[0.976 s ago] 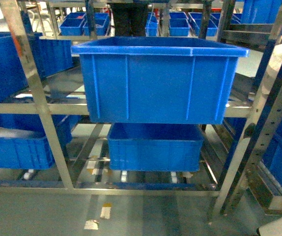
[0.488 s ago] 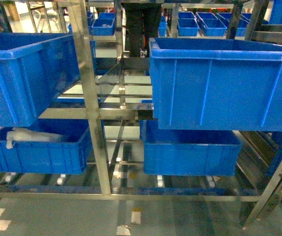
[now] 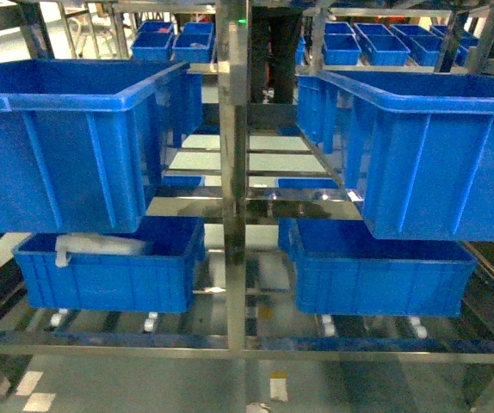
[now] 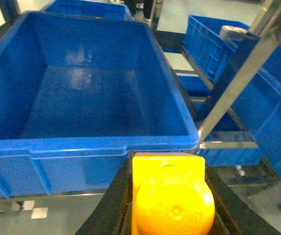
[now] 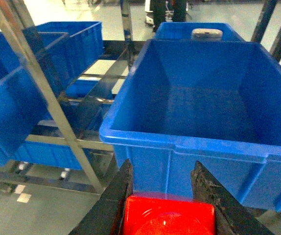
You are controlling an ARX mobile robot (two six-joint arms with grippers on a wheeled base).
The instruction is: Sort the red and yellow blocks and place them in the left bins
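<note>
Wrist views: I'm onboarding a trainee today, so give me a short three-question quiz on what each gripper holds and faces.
1. True or false: the left gripper holds a yellow block.
2. What does the right gripper hold? A) red block B) yellow block C) nothing
3. Fill in: in the left wrist view, the bin ahead of the gripper looks ____ inside.

Key: 1 true. 2 A, the red block sits between the fingers. 3 empty.
</note>
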